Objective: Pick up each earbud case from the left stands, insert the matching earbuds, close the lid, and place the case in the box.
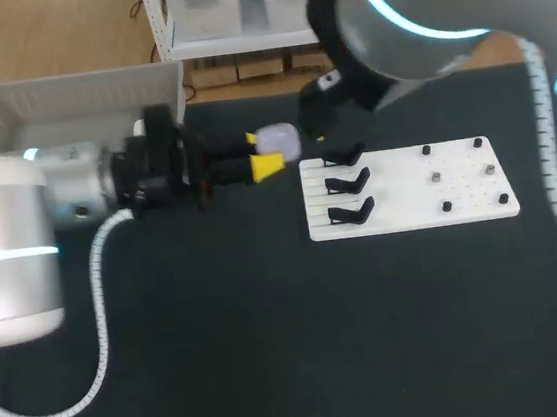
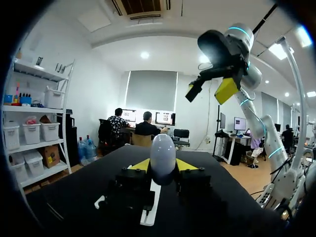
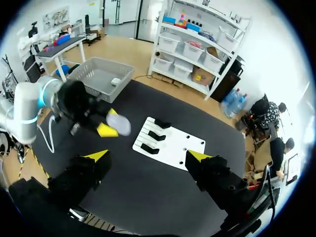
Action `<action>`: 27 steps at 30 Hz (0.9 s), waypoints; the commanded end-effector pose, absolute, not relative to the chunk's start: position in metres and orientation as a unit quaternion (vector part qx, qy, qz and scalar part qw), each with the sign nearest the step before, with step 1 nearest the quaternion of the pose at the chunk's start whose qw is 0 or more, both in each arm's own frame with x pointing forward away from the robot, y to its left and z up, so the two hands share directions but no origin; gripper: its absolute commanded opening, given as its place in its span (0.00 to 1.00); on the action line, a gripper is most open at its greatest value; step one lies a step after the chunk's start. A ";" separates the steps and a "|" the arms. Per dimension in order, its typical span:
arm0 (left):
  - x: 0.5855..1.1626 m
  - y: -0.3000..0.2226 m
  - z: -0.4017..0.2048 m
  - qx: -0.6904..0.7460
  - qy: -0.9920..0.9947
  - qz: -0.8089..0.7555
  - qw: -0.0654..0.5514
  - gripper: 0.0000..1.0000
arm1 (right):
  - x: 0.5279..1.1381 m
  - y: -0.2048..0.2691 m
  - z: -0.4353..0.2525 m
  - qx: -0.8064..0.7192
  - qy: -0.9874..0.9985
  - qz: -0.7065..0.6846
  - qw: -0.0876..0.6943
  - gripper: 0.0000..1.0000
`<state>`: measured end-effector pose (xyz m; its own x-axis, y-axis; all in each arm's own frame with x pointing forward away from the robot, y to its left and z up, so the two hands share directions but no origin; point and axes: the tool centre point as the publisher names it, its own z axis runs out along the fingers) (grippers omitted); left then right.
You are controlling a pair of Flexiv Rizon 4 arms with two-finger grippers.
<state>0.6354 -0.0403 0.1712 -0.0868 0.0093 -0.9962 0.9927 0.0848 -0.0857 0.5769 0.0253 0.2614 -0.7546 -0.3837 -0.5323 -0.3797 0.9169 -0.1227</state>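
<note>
Left gripper [image 1: 264,154] clamped pale lavender oval earbud case [image 1: 279,140] near white board [image 1: 388,198] with black stands [image 1: 348,182]. Right gripper [image 3: 148,156] hung high above, fingers [image 3: 98,157] wide apart.

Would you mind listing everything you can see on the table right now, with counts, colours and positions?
table: one, black, under everything.
basket: one, pale grey, at the table's far left edge.
white item: one, inside the basket; too small to identify.
board: one, white, right of centre.
stands: three, black, empty, in a row on the board's left part.
small pieces: six, four black and two grey, on the board's right part; too small to identify.
earbud case: one, pale lavender, held just left of the board.
left gripper: shut on the earbud case.
right gripper: open, high above the table.
</note>
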 end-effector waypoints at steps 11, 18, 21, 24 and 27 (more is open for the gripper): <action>0.746 0.110 0.208 0.382 0.661 -0.266 0.588 0.00 | 0.573 0.018 0.258 -0.207 0.918 0.021 0.337 1.00; 0.823 0.167 0.189 0.325 0.695 -0.230 0.599 0.00 | 0.573 0.018 0.258 -0.207 0.918 0.021 0.337 1.00; 0.855 0.192 0.174 0.296 0.706 -0.222 0.604 0.00 | 0.573 0.018 0.258 -0.207 0.918 0.021 0.337 1.00; 0.872 0.205 0.168 0.294 0.714 -0.209 0.600 0.00 | 0.573 0.018 0.258 -0.207 0.918 0.021 0.337 1.00; 0.889 0.219 0.162 0.294 0.724 -0.195 0.593 0.00 | 0.573 0.018 0.258 -0.207 0.918 0.021 0.337 1.00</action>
